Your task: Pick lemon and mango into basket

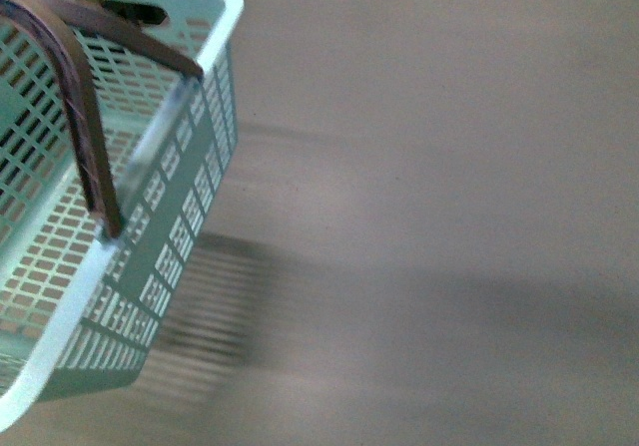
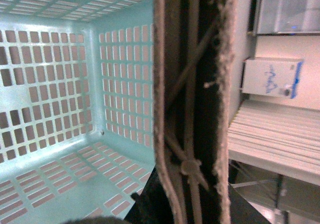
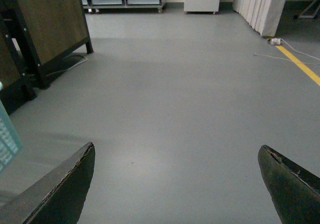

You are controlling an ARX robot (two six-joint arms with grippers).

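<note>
Finds no lemon and no mango in any of the three views, so cannot confirm either fruit as placed. Counts: lemons zero, mangos zero, baskets one, handles two.

Shows the basket (image 1: 190, 207), light teal with slotted walls, at the left of the front view, tilted over the grey floor (image 1: 449, 217), with its striped shadow lying apart from it. Looks lifted rather than resting, as a judgement only. Brown handles (image 1: 85, 137) swung up across the opening.

Looks into the basket from the left wrist view: one corner and part of the bottom bare, the rest hidden behind a handle, very close to the camera.

Left hand: only a dark shape at the picture edge, so cannot tell whether closed on a handle or not.

Right hand (image 3: 176, 149): two dark fingers spread wide, nothing between them, above bare floor.

Judged so: both picks probably left to do, unless fruit sits in the hidden part.
</note>
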